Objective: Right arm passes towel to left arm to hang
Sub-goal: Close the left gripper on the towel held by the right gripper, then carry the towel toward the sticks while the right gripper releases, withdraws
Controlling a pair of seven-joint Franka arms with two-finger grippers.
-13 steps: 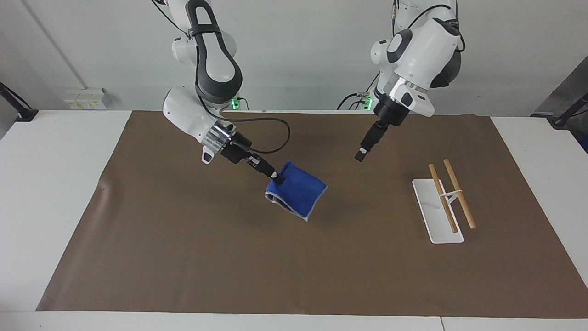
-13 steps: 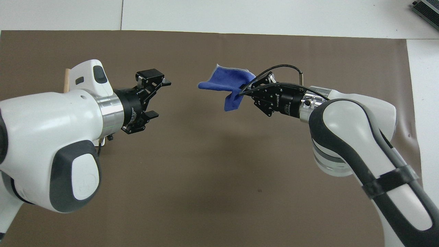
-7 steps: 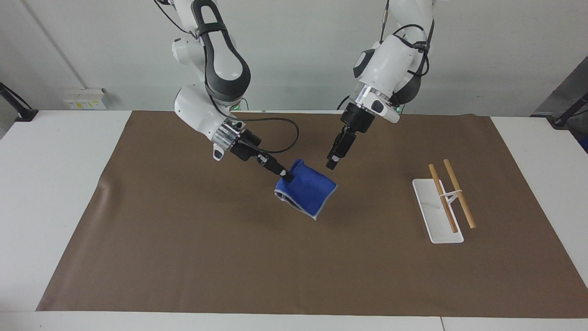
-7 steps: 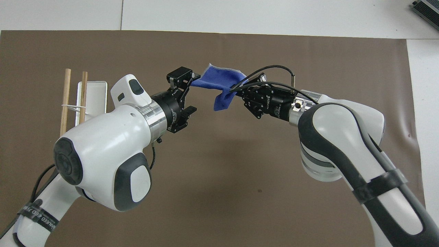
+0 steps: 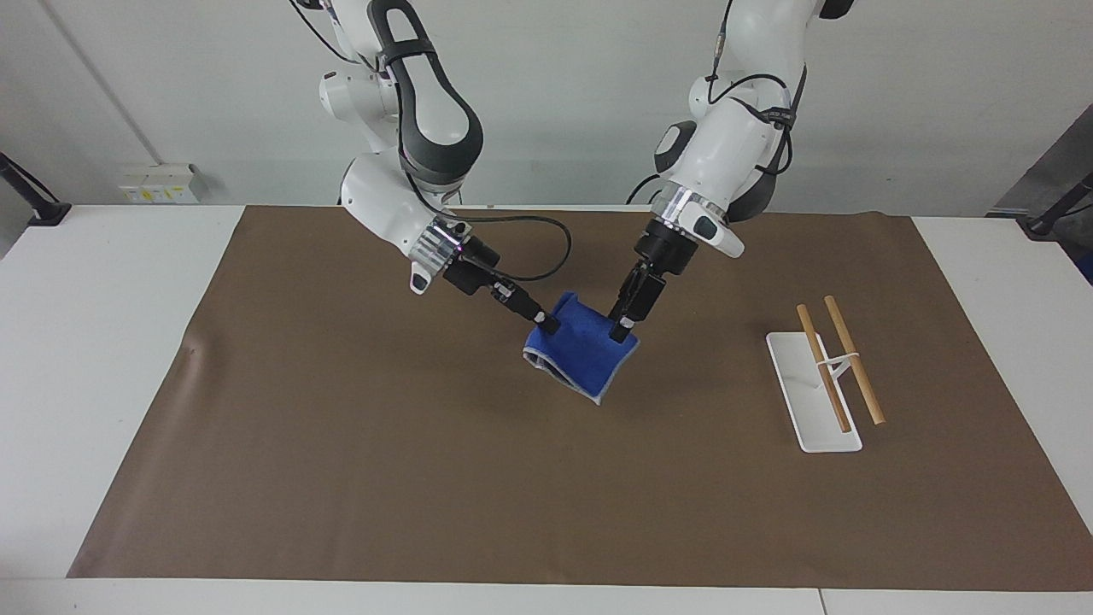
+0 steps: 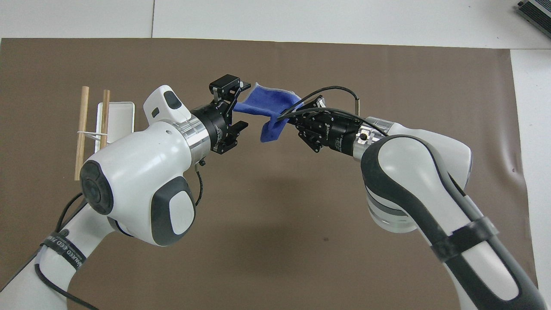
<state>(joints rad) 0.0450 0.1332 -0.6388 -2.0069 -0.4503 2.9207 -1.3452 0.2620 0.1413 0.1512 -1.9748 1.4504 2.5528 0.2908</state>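
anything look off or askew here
Nothing stands out. The towel hangs in the air, pinched by the right hand, with the open left hand at its other edge. The rack stands upright.

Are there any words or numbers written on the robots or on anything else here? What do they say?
Left arm, black band near its base: white letters, partly hidden, too blurred to read.
Right gripper, black body: small white print, too small to read.
Towel, rack, brown mat: no writing.
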